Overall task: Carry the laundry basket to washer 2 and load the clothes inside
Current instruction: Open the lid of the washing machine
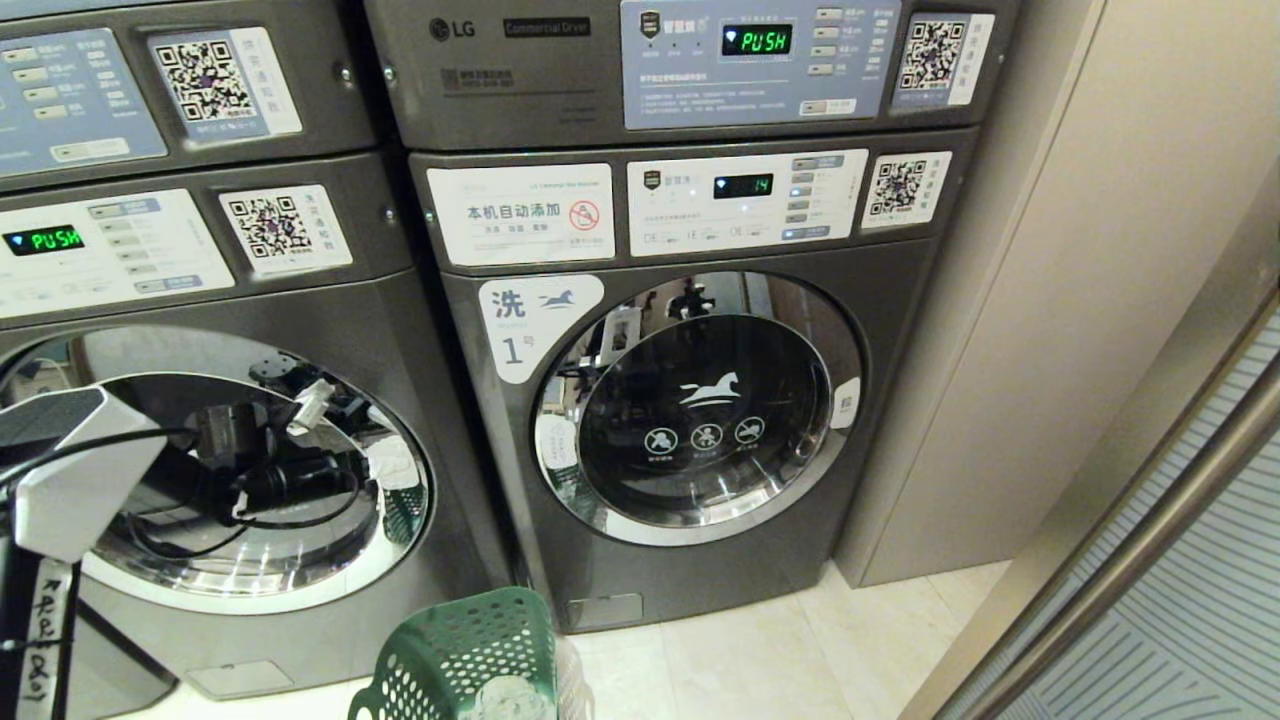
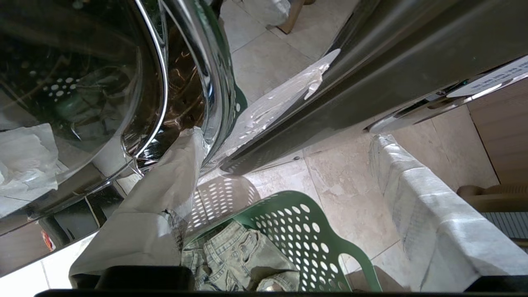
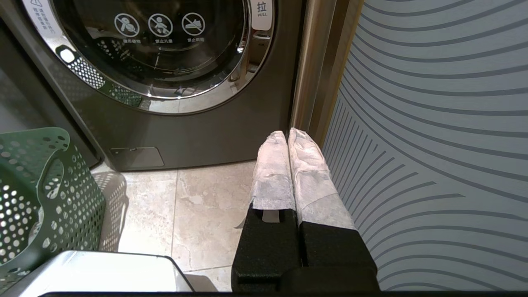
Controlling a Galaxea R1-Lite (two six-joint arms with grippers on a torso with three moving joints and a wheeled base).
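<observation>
The green laundry basket [image 1: 470,650] stands on the tiled floor between the two machines, also in the left wrist view [image 2: 305,239] and the right wrist view [image 3: 41,194]. The clothes [image 2: 231,255], pale grey-green fabric, lie inside it. Washer 2 [image 1: 300,300] is the dark grey machine on the left, its chrome-ringed door [image 2: 185,82] shut. My left arm [image 1: 70,480] reaches across that door. My left gripper [image 2: 286,138] is open above the basket, one wrapped finger [image 2: 165,194] close by the chrome ring. My right gripper [image 3: 286,136] is shut and empty, low beside the other machine.
The washer labelled 1 [image 1: 700,430] stands to the right, door shut, with dryers [image 1: 650,60] stacked above. A beige wall panel [image 1: 1050,300] and a patterned glass panel [image 3: 433,123] with a metal bar close off the right side. Pale floor tiles [image 1: 760,660] lie in front.
</observation>
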